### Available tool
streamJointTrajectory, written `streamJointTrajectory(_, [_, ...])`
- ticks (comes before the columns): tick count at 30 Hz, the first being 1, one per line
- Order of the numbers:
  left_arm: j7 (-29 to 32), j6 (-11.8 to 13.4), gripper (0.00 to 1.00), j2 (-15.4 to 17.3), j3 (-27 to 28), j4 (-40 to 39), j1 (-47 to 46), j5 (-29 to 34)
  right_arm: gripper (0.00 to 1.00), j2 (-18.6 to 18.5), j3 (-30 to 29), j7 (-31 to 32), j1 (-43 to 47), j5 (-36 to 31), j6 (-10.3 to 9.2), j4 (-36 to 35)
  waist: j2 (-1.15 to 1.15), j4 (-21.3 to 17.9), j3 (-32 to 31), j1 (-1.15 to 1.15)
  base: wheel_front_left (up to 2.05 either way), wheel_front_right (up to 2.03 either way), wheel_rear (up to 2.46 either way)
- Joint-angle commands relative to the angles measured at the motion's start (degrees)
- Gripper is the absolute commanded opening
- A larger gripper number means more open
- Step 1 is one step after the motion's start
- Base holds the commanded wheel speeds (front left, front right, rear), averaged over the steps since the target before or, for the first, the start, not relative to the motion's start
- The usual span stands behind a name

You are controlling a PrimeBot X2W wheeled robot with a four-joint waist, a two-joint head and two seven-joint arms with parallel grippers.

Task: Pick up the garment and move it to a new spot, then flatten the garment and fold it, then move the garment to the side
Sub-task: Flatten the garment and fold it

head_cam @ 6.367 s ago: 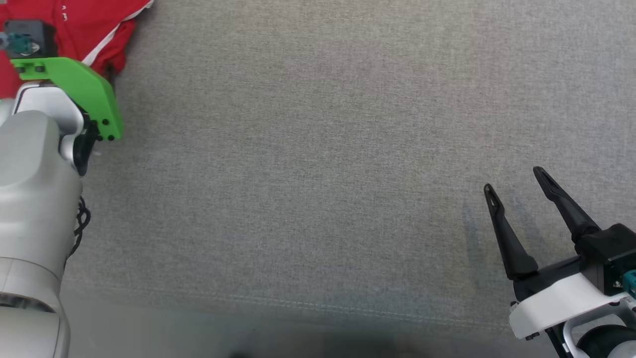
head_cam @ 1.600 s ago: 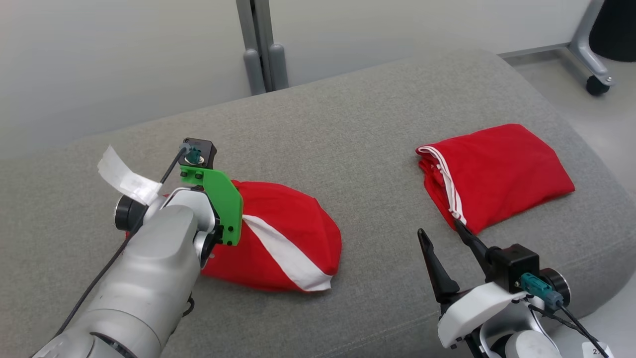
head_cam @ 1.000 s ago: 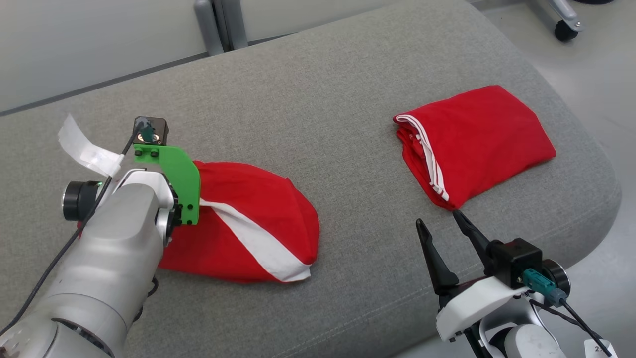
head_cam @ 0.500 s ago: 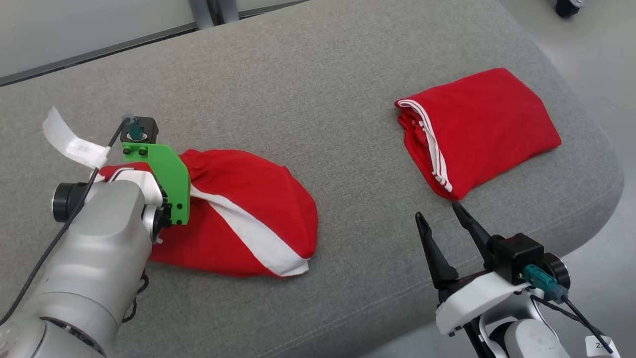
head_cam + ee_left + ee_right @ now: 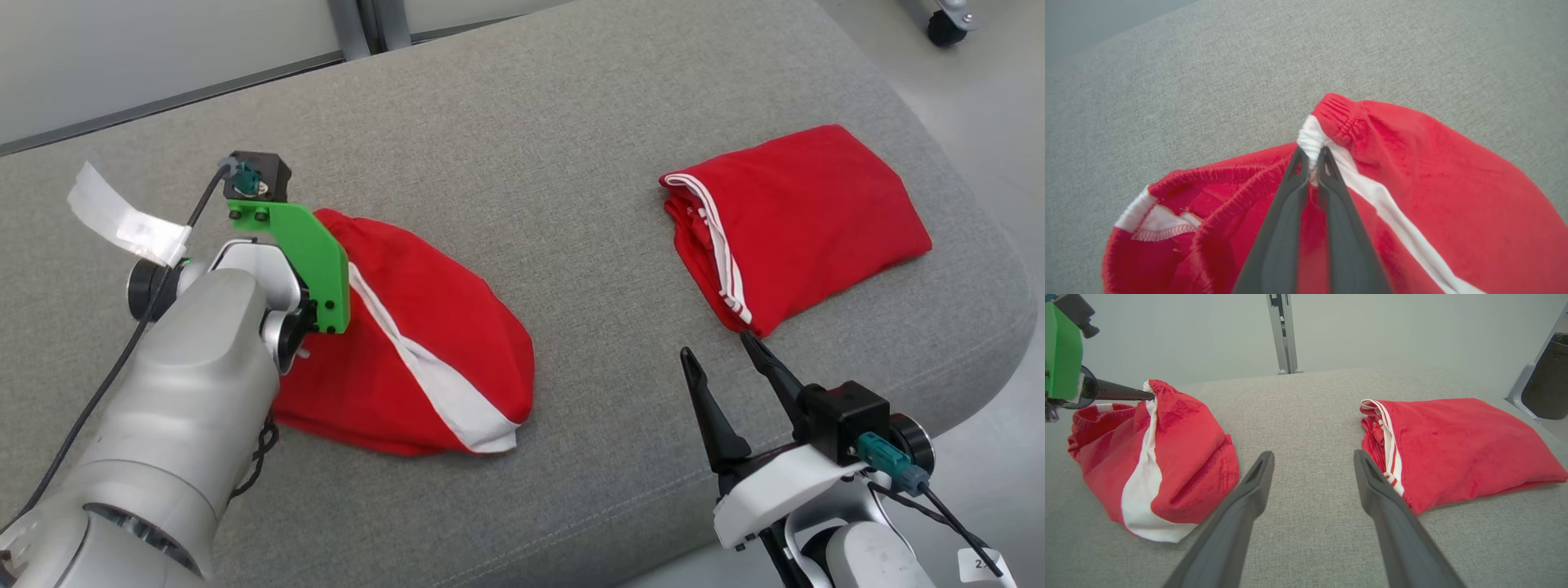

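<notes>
A folded red cloth (image 5: 808, 220) lies on the grey cushion (image 5: 571, 122), with a metal post (image 5: 1282, 335) behind.

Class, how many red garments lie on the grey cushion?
2. A crumpled red cloth garment with a white stripe lies left on the grey upholstered cushion, pinched by the left tool; a folded red cloth garment lies right.
</notes>
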Motion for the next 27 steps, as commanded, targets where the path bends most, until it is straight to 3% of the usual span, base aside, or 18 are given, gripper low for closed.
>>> streamJointTrajectory(1, [-1.5,-0.4,0.0,-0.7,0.5,-0.5,-1.3,-0.6,1.0,-0.1,0.1,-0.3,-0.4,0.0,-0.06,0.2,0.0,0.4,-0.9,0.0,0.0,0.0,0.0])
streamJointTrajectory(13, [-9.9,-3.0,0.0,-5.3,5.7,-5.9,-5.6,-6.0,1.0,-0.1,0.6,0.4,1.5,0.2,-0.06,1.1,0.0,2.0,-6.5,0.0,0.0,0.0,0.0])
streamJointTrajectory(22, [-14.6,1.4,0.0,-6.0,7.3,-9.9,-7.2,-8.9,1.0,-0.1,0.3,0.6,2.7,0.2,-0.06,0.9,0.0,4.2,-9.5,0.0,0.0,0.0,0.0])
streamJointTrajectory(27, [-14.5,6.1,0.0,-6.0,7.7,-10.5,-5.1,-11.2,1.0,-0.1,0.5,0.3,2.7,0.5,-0.06,0.9,0.0,6.1,-10.6,0.0,0.0,0.0,0.0])
